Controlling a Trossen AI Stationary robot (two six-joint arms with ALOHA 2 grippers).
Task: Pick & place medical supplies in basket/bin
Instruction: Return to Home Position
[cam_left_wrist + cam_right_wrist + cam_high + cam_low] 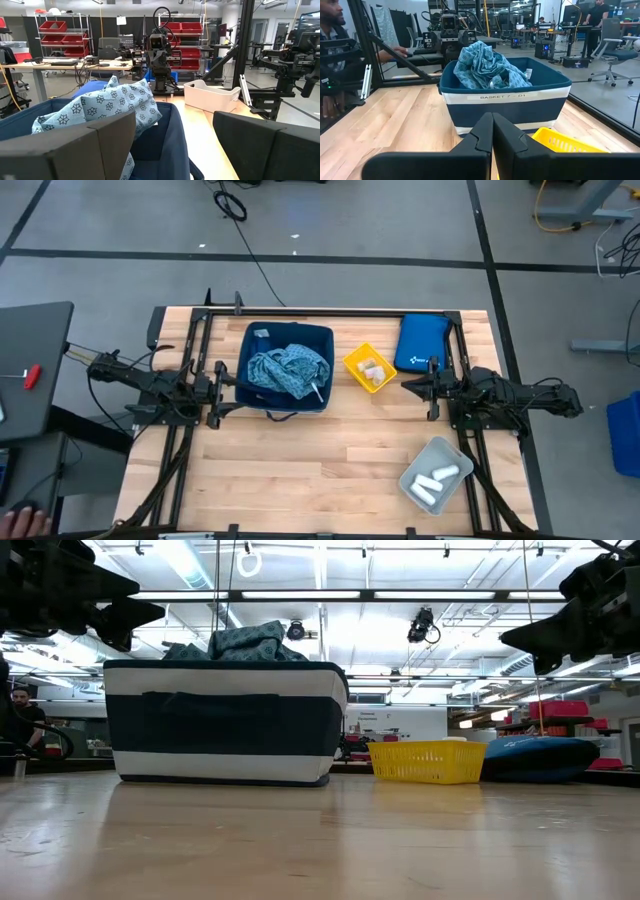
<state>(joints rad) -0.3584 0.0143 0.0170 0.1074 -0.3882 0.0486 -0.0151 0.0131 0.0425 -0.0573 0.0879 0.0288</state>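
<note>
Homing both arms: gown is in the bin, grippers are empty.
Left gripper (222, 389) is partly open, just beside the blue bin (290, 329) wall that faces it. Right gripper (408, 387) is pinched closed on nothing, near the yellow basket (352, 360) and blue pouch (420, 343). Teal patterned gown (285, 370) is heaped in the bin, above the rim. White rolls (445, 473) lie in the grey tray (432, 452), close together. My call: pull each arm straight back with no sideways sweep, so the left fingers don't nudge the bin or snag cloth.

The blue bin (470, 107) carries a white label (502, 96) on its wall reading "BASKET 7 - D1".
</note>
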